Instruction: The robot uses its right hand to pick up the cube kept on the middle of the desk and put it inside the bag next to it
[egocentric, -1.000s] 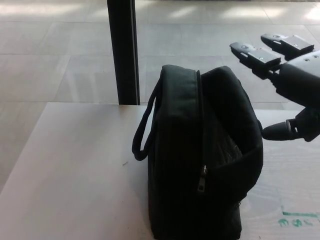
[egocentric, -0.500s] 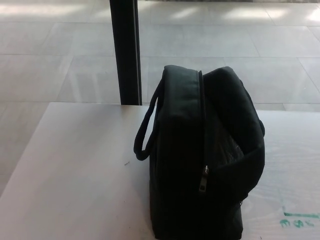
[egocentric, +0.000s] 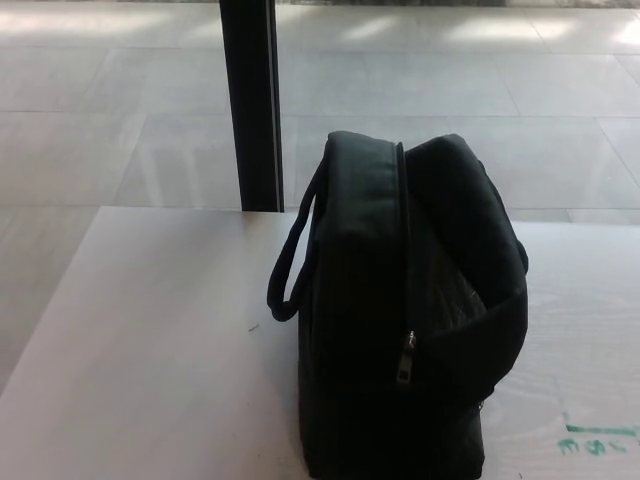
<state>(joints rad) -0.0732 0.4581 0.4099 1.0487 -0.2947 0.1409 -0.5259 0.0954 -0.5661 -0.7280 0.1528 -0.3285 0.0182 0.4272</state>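
Bag (egocentric: 400, 320): black soft bag, upright on the desk, filling the lower centre and cut off by the bottom edge of the picture at 6 o'clock.
Bag top: a zip line runs from the crown down the near face; the metal zip pull (egocentric: 407, 357) hangs low on that face. To the 3 o'clock side of the zip the flap stands away from the body, leaving a dark gap with a dark, slightly shiny lining inside.
Bag handle (egocentric: 290, 265): a thin loop on the 9 o'clock side, arching out over bare desk, its lower end about halfway up the bag.
Cube: not visible anywhere on the desk; the inside of the bag is too dark to tell what it holds.
Desk (egocentric: 150, 360): pale, smooth top. Far edge runs straight across behind the bag at 12 o'clock; the 9 o'clock edge slants down toward the lower left corner of the picture.
Open room, 9 o'clock: a wide bare stretch of desk from the bag handle to the slanted edge, marked only by one tiny dark speck (egocentric: 252, 326) just beside the handle.
Open room, 3 o'clock: a narrower strip of desk between bag and picture edge; green scribbles (egocentric: 597, 440) lie on it near 4 o'clock.
Post (egocentric: 250, 100): black upright beyond the far edge, at 11 o'clock from the bag, apart from it.
Floor (egocentric: 100, 100): grey tiles beyond the desk, glare along the top.
Left hand: out of frame, finger state cannot be told.
Right hand: out of frame, finger state cannot be told.
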